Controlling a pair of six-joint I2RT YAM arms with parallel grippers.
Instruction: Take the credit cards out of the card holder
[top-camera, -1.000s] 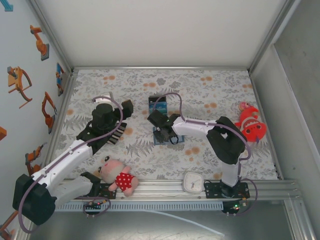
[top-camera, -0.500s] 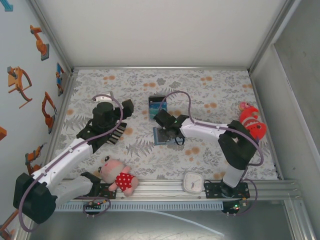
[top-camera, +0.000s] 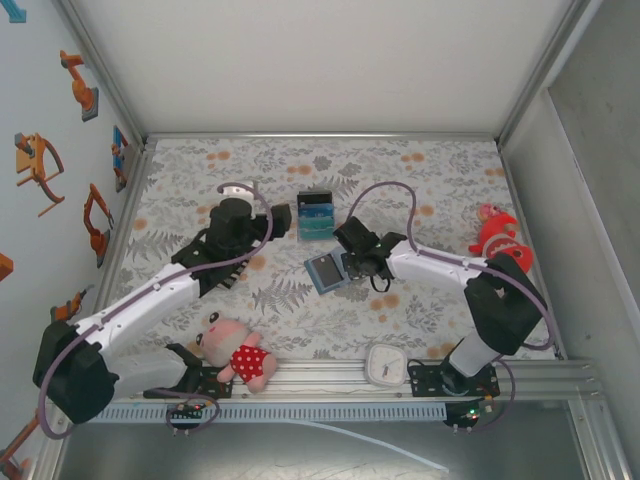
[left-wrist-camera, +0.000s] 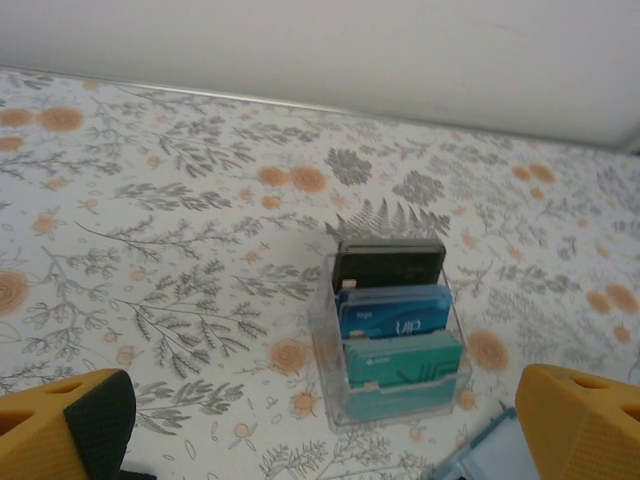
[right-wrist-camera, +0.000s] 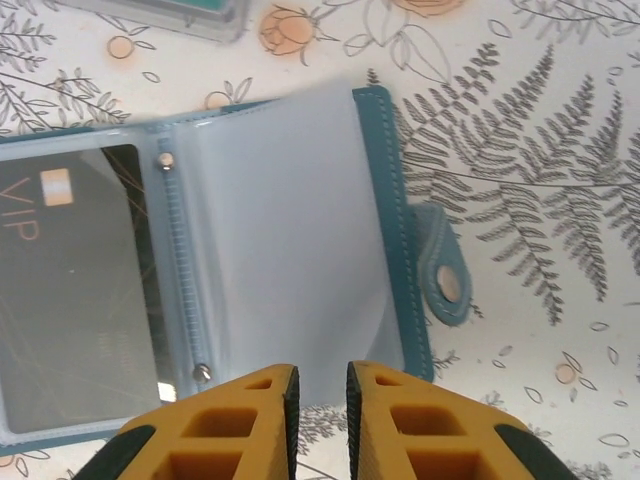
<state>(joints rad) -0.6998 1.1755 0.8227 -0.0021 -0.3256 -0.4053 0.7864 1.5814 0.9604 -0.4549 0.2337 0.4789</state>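
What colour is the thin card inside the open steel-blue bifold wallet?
Black card with gold VIP lettering; clearest in right wrist view.

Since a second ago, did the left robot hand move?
Yes. The left gripper moved right, closer to the clear card stand, which stayed put.

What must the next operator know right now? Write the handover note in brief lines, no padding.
Left gripper: open and empty, facing the clear stand.
Right gripper: jaws nearly closed at the near edge of the card holder. Cannot tell whether they pinch anything.
Card holder: lies open between the two arms.
Done: the sleeve beside the snap tab looks empty. The stand holds cards in black, blue and teal.
Left: a dark card marked VIP sits in the other sleeve and has to come out.
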